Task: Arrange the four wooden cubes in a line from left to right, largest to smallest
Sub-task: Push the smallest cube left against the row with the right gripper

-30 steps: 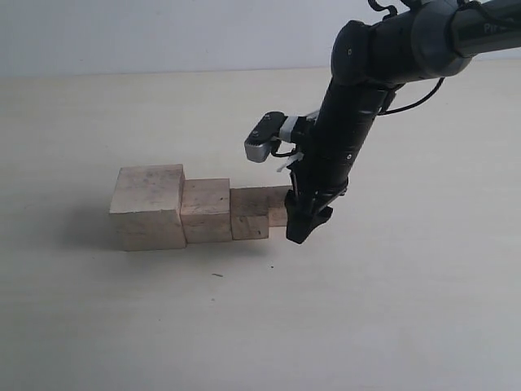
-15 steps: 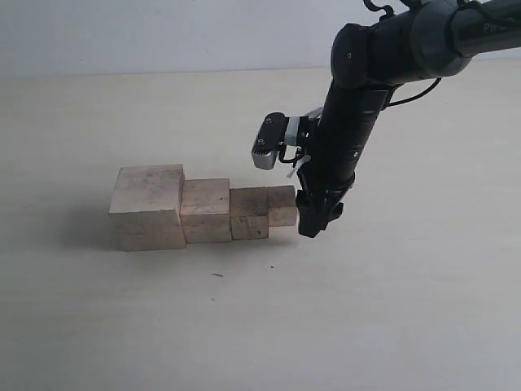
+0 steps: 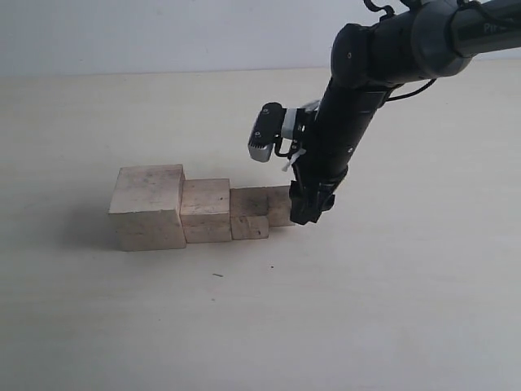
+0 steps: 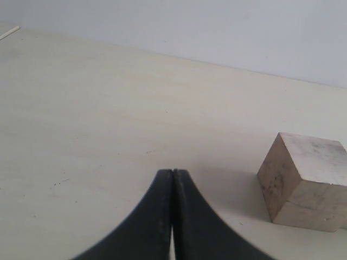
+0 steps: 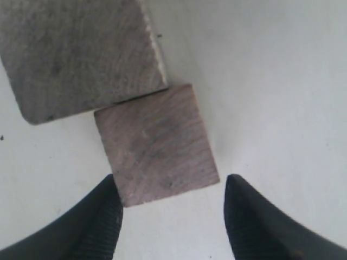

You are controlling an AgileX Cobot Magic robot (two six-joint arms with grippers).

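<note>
Four wooden cubes are seen sitting in a row on the pale table (image 3: 407, 309), stepped down in size from left to right in the exterior view. The largest cube (image 3: 148, 208) is parked at the left end and the second cube (image 3: 205, 210) is pressed up against it. Next is the third cube (image 3: 250, 213), and the smallest cube (image 3: 280, 205) is tucked in at the right end, touching the third one. The little one is set a bit further back than its neighbour, so the front faces aren't quite flush there.

The right gripper (image 3: 305, 208) is held low, right at the smallest cube's right side, with the dark right arm (image 3: 366, 73) angled down from the upper right. In the right wrist view the right gripper (image 5: 172, 184) is shown spread wide and released. The smallest cube (image 5: 157, 146) is seen lying just ahead of the gap. One finger (image 5: 100, 222) is right by a corner of it (contact can't be told for sure), while the other finger (image 5: 255, 222) is kept clear of it by a strip of bare table. The third cube (image 5: 81, 54) is seen beyond, butted against the little one and offset sideways.

The left gripper (image 4: 172, 172) is shown clenched tight, tips pressed together, held over the table. The largest cube (image 4: 303, 181) is caught off to one side in that view, apart from the tips.
</note>
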